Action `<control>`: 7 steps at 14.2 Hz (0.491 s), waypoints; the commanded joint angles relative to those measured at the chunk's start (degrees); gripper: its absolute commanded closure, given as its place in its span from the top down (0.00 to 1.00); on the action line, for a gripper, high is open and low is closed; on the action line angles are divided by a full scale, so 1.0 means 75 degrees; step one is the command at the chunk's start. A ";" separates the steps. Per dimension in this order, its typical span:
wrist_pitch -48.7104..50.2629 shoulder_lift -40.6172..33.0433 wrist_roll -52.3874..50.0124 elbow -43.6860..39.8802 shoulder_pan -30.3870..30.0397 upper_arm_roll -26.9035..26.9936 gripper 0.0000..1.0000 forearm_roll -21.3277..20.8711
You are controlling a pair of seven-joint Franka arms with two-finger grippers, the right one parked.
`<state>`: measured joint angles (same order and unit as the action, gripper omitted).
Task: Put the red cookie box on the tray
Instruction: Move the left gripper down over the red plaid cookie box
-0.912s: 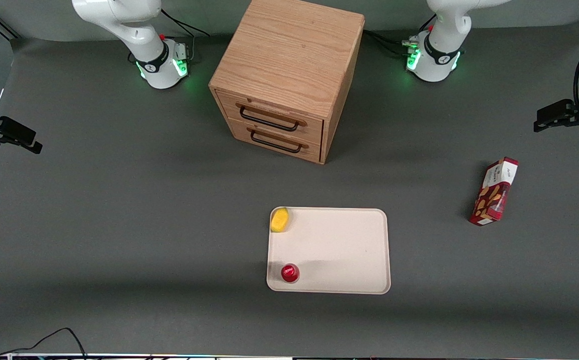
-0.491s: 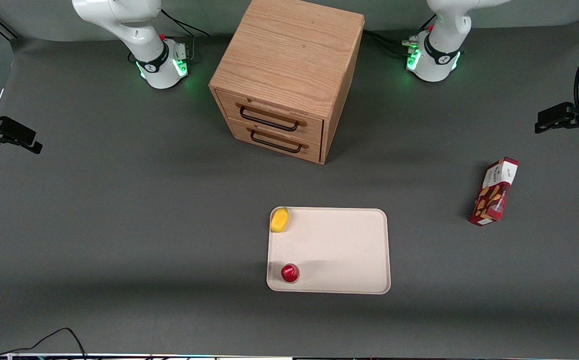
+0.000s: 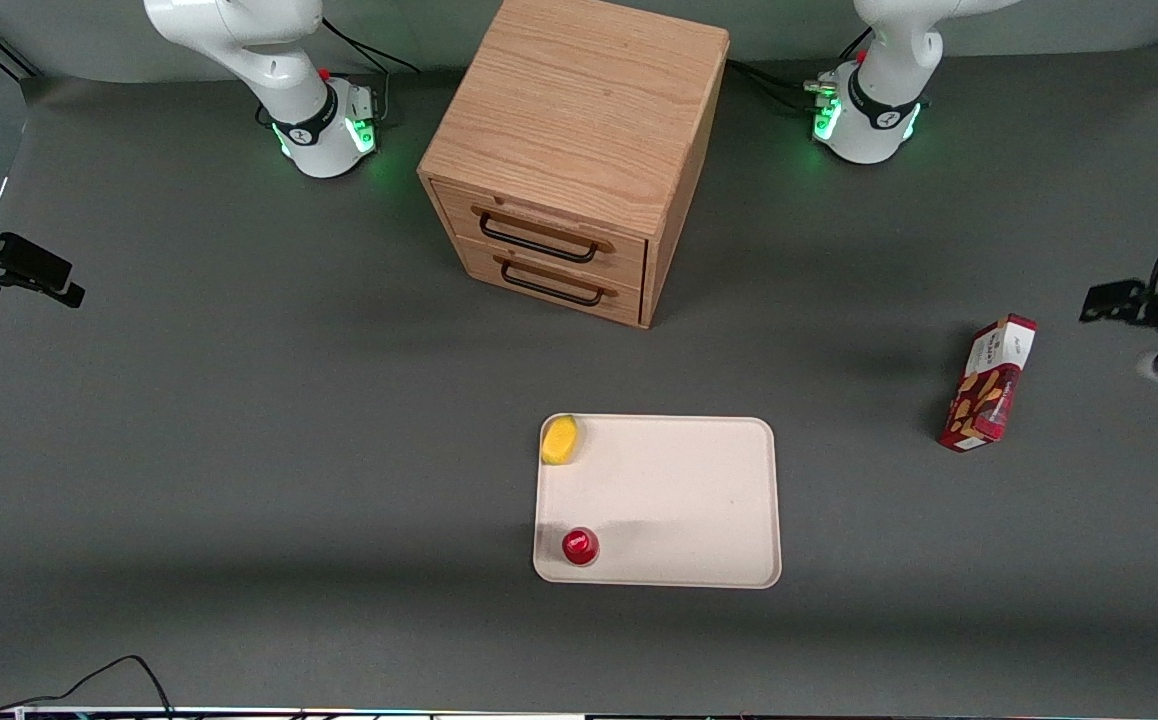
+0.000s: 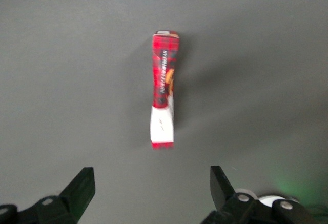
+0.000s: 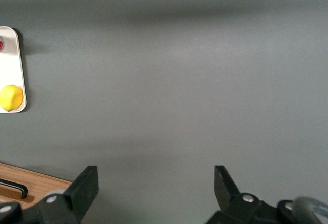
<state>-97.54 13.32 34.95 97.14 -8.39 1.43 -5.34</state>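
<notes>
The red cookie box lies on the dark grey table toward the working arm's end, well apart from the tray, its white end farther from the front camera than its red end; nothing touches it, so the task is barely begun in my judgement: the grasp, the lift, the carry and the set-down are all left to do. The gripper hangs above the table near the box, its fingers spread wide and holding nothing, with the box lying lengthwise ahead of the gap between them. The tray sits nearer the front camera than the wooden two-drawer cabinet; a yellow object rests in one corner of it and a small round red-topped object near another, both on the side toward the parked arm, leaving most of the tray bare for the box. The table is a plain matte mat; a black cable lies at its near edge.
</notes>
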 commanded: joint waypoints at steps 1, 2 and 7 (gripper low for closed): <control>-0.1731 0.0086 0.0612 0.1422 0.0028 0.0172 1.00 0.0323; -0.2340 0.0203 0.0764 0.1832 0.0028 0.0288 1.00 0.0418; -0.4944 0.0509 0.0860 0.3440 0.0040 0.0337 0.38 0.1166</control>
<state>-129.36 18.93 39.78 117.85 -8.48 3.50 0.48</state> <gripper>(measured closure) 0.093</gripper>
